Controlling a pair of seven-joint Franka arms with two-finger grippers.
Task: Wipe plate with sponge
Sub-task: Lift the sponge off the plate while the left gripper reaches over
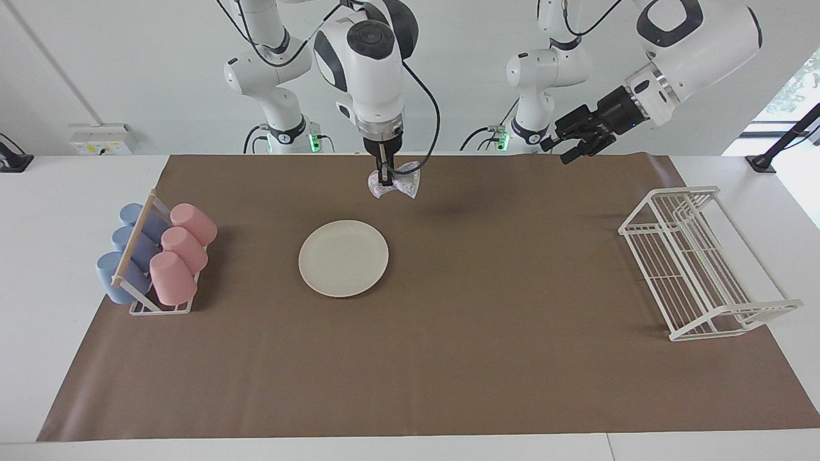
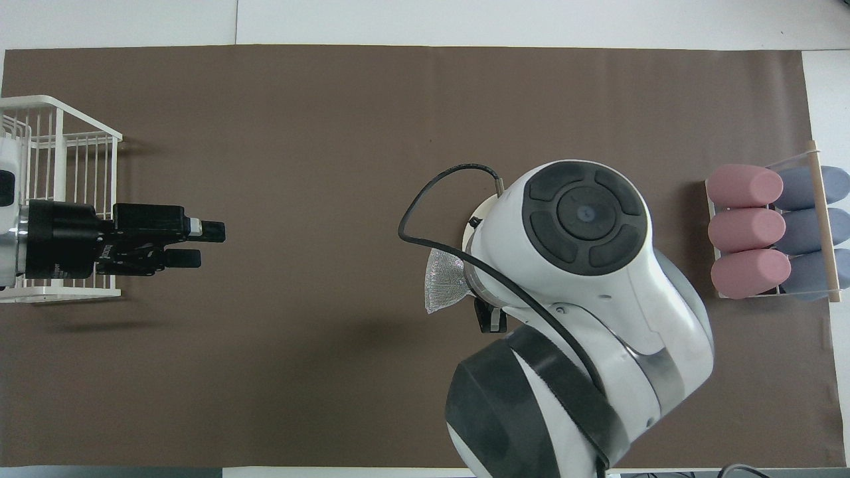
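Two arms are in view, and you need both. Its right gripper [image 1: 385,181] is clamped on the sponge [image 1: 398,182], which hangs in the air over the brown mat [image 1: 487,358], above the strip between the plate [image 1: 343,258] and the robots. The plate lies flat on the mat, near the cup rack [image 1: 155,259] and well apart from the wire rack [image 1: 698,259]. I judge the step to be bringing the grippers together to hand over the sponge; wiping is not yet begun. Next, hold the sponge up while the left gripper comes to it. The left gripper [image 1: 572,142] moves through the air toward the right gripper; its fingers seem parted, but I cannot tell surely.
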